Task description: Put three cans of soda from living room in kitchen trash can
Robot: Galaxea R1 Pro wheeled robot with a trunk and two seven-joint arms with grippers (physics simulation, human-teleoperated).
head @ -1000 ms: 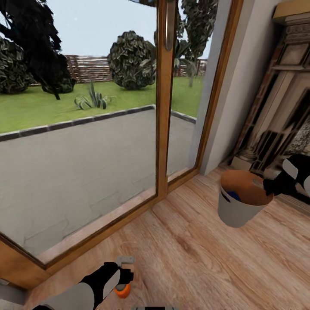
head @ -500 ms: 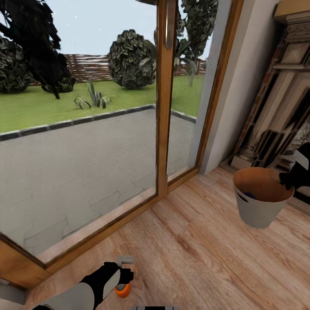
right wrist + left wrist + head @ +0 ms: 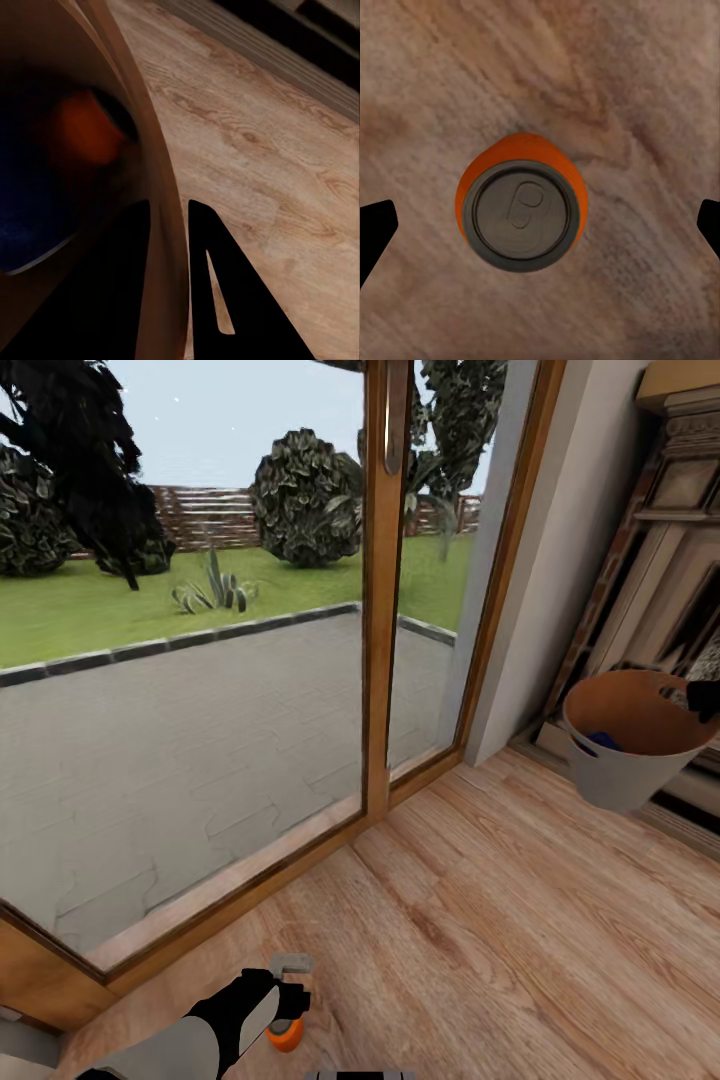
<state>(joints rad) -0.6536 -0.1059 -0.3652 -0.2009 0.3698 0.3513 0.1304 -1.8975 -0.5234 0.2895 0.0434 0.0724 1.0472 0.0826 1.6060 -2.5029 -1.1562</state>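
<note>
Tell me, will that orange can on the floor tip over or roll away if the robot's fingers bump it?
The orange can stands upright on the wooden floor, so a sideways bump could probably tip it. Being round, it would likely roll once down. The left gripper fingers sit apart on both sides, so closing evenly should hold it.

**Can on floor at left, bin held at right**

From the head view, a can (image 3: pixel 286 1036) stands on the floor (image 3: pixel 480 940) at 6 o'clock, under the left gripper (image 3: pixel 291 988). The bin (image 3: pixel 632 745) hangs at 3 o'clock on the right gripper (image 3: pixel 703 698), cans (image 3: pixel 86 135) inside. Glass doors (image 3: pixel 375 590) stand at 12, fireplace (image 3: pixel 670 560) behind the bin.
</note>
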